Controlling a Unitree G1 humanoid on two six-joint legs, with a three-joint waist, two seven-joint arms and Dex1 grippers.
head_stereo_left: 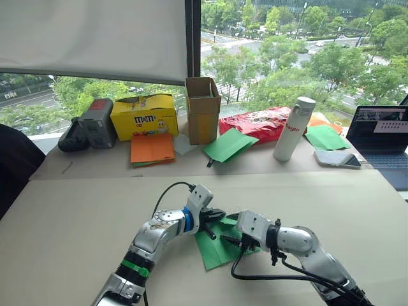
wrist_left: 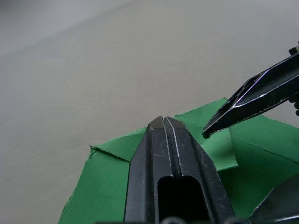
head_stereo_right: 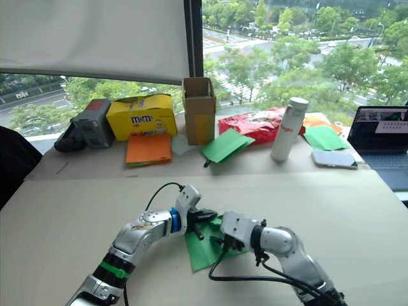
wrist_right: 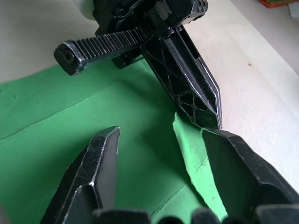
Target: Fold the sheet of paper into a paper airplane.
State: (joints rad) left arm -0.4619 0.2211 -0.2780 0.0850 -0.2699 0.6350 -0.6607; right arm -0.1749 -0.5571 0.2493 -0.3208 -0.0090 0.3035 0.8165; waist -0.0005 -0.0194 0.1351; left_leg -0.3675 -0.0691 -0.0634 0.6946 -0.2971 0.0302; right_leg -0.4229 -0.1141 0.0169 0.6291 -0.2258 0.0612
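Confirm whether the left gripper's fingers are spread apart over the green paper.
No: in the left wrist view the left gripper has its two fingers pressed together, tips resting on the sheet of paper.

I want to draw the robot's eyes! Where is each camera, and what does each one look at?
Left eye view: on the head, looking down at the table, both arms and the sheet of paper.
Right eye view: beside it, same scene.
Left wrist view: on the left wrist, looking along the shut left pincer onto the paper.
Right wrist view: on the right wrist, looking between the open right pincer fingers.
Both wrist views share the paper and the other pincer.
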